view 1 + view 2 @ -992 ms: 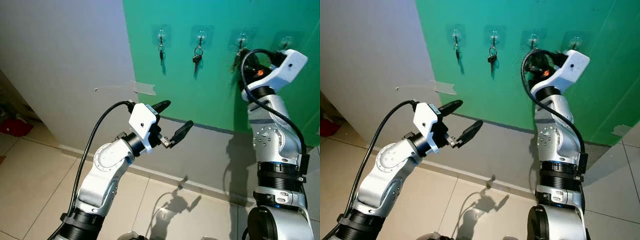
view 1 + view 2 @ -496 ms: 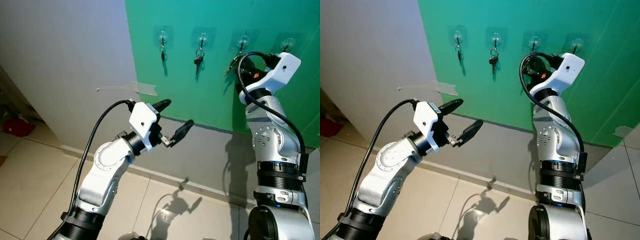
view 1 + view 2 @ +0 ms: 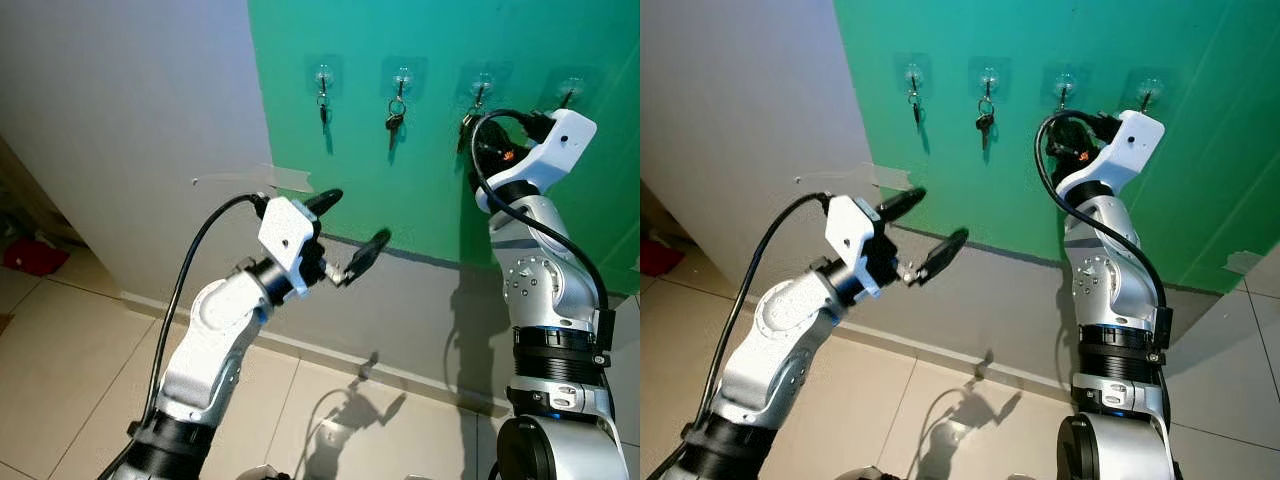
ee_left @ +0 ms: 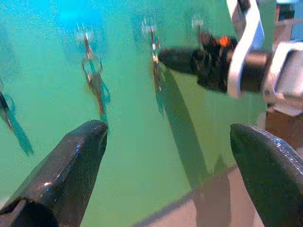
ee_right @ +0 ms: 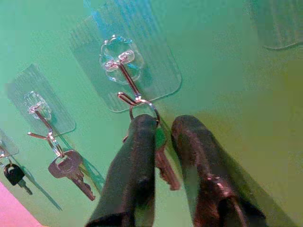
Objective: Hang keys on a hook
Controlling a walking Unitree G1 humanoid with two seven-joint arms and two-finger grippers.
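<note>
Several clear adhesive hooks sit in a row on the green wall. A key set (image 3: 466,125) hangs by its ring (image 5: 142,105) from the third hook (image 3: 481,80). My right gripper (image 5: 163,125) is just below that hook, open by a narrow gap, and the key blade (image 5: 164,168) hangs in the gap. I cannot tell whether the fingers touch it. The first two hooks hold a dark key (image 3: 322,105) and another key set (image 3: 394,118). My left gripper (image 3: 352,220) is held up in mid-air short of the wall, open wide and empty.
The fourth hook (image 3: 571,88), at the far right, is bare. A grey wall with a strip of tape (image 3: 265,177) adjoins the green panel on the left. A grey band runs along the wall's foot above the tiled floor (image 3: 60,350). A red object (image 3: 30,255) lies far left.
My right gripper has drawn back and down a little from the third hook, and the key set now hangs straighter from it. My left gripper has risen slightly.
</note>
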